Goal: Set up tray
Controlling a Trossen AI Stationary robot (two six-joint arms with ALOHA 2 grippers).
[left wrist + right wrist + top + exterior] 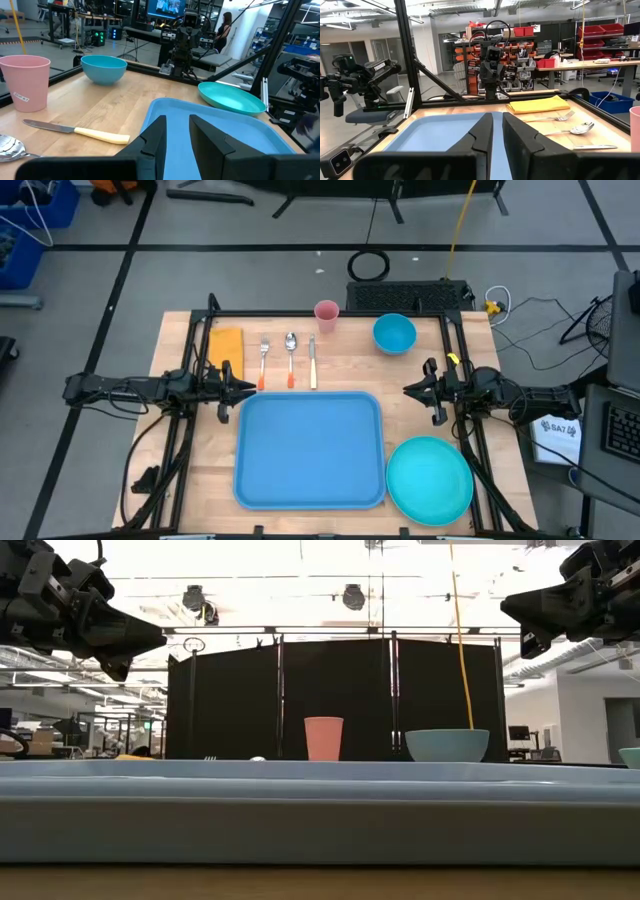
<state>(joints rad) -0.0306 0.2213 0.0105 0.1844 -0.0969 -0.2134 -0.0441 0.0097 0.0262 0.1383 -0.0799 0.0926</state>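
The light-blue tray (310, 450) lies flat on the wooden table, mid-table toward the near edge, and nothing lies in it. My left gripper (250, 387) hovers at the tray's far-left corner, pointing right. My right gripper (408, 389) hovers at its far-right corner, pointing left. The left is part open, the right is shut, and both hold nothing. In the low view both grippers (155, 640) (508, 605) hang well above the tray's rim (320, 780). The tray also shows past the left fingers (220, 130) and past the right fingers (445, 132).
A round teal plate (430, 480) rests right of the tray. Along the far side lie a yellow napkin (226, 345), fork (264, 360), spoon (290, 358) and knife (312, 362), with a pink cup (326, 315) and blue bowl (394, 333). A person (226, 30) stands in the room.
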